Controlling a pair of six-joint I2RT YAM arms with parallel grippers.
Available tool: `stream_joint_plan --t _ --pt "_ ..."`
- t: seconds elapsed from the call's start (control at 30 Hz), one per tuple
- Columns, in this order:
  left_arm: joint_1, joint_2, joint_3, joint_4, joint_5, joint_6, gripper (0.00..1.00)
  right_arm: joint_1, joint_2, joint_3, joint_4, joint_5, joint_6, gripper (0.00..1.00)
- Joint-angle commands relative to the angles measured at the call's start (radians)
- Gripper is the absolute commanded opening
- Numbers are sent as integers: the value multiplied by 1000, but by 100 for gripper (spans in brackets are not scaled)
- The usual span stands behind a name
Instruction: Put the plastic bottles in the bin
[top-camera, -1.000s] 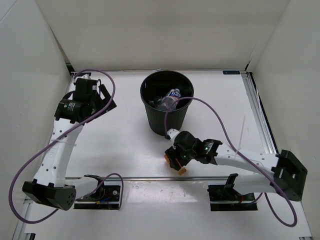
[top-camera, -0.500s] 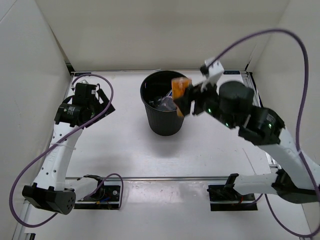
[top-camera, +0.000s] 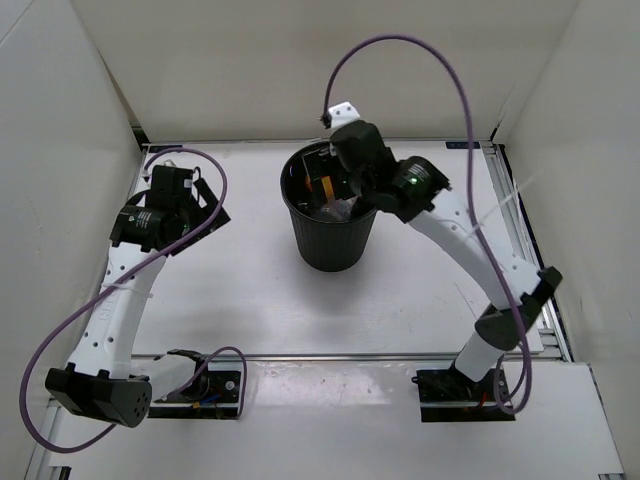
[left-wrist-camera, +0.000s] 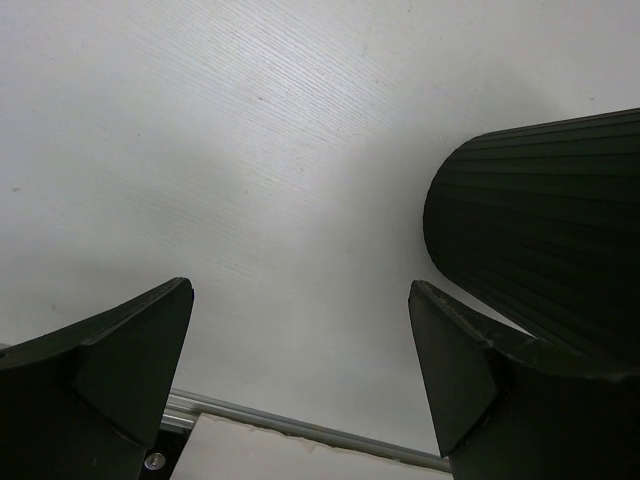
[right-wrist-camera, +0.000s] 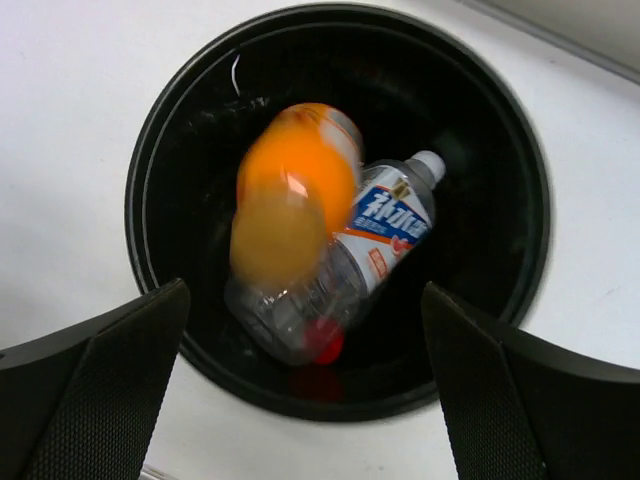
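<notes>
The right gripper (right-wrist-camera: 305, 290) is hanging wide open over the round, glossy black bin (right-wrist-camera: 180, 130) at centre frame. A stubby orange bottle (right-wrist-camera: 290, 190) is showing blurred in its mouth, over clear bottles (right-wrist-camera: 385, 225). The left gripper (left-wrist-camera: 300, 288) is gaping, empty.

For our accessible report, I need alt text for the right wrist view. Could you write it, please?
A blurred orange bottle is in the mouth of the round black bin, seen from above past the open, empty right gripper. Below it lie clear bottles, one with a blue-and-white label, and a red cap shows.
</notes>
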Motion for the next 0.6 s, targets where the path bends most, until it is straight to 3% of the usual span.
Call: stream_joint_plan --t 0.0,0.07,0.2,0.27,0.33,0.37,0.47,0.57 --pt "13 -41 -14 -15 -22 4 100 -26 -206 17 22 67 78 100" --pt "22 -61 -38 -1 -31 4 100 -146 -277 17 1 -98 149 100" --pt "33 -87 -106 17 -31 -5 100 -345 -291 51 -237 -296 256 100" --pt "33 -87 -126 17 -31 -16 100 -451 -304 0 -295 -396 267 100" --pt "33 -98 -159 17 -55 -48 100 -563 -320 -114 -308 -655 227 100" --pt "33 -98 -170 17 -67 -48 100 -592 -332 -148 -308 -712 227 100" --pt "33 -133 -218 54 -98 -59 100 -675 -358 -227 -317 -833 232 100" --pt "33 -160 -231 86 -165 -70 100 -700 -432 -296 -237 -824 212 100"
